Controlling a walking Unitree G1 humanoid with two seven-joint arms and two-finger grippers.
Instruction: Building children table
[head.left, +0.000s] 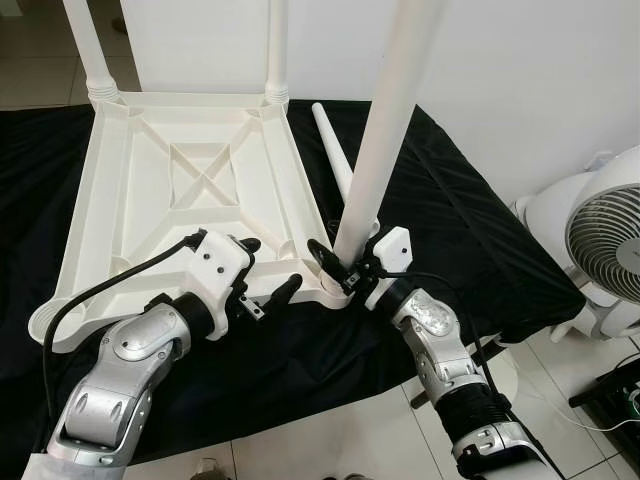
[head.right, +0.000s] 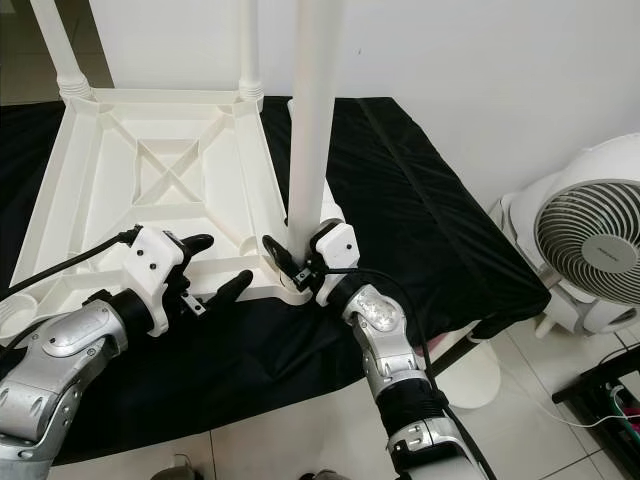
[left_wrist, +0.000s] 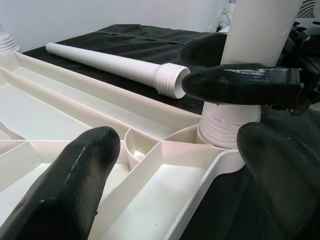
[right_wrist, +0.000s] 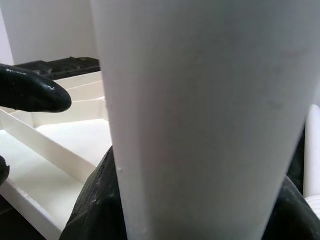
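Note:
A white plastic table top (head.left: 105, 200) lies upside down on a black cloth (head.left: 440, 230). Two white legs (head.left: 88, 45) stand in its far corners. A third leg (head.left: 385, 130) stands upright in the near right corner socket (left_wrist: 227, 127), and my right gripper (head.left: 342, 265) is shut around its base. In the right wrist view this leg (right_wrist: 210, 115) sits between the black fingers (right_wrist: 95, 200). Another leg (left_wrist: 112, 66) lies loose on the cloth beside the table. My left gripper (head.left: 268, 268) hovers open over the table's near rim, just left of that corner.
A white fan (head.left: 605, 235) stands on the tiled floor (head.left: 340, 440) to the right. A white wall runs behind the table. The cloth's near edge drops off just below my arms. A black cable (head.left: 110, 285) trails from the left wrist.

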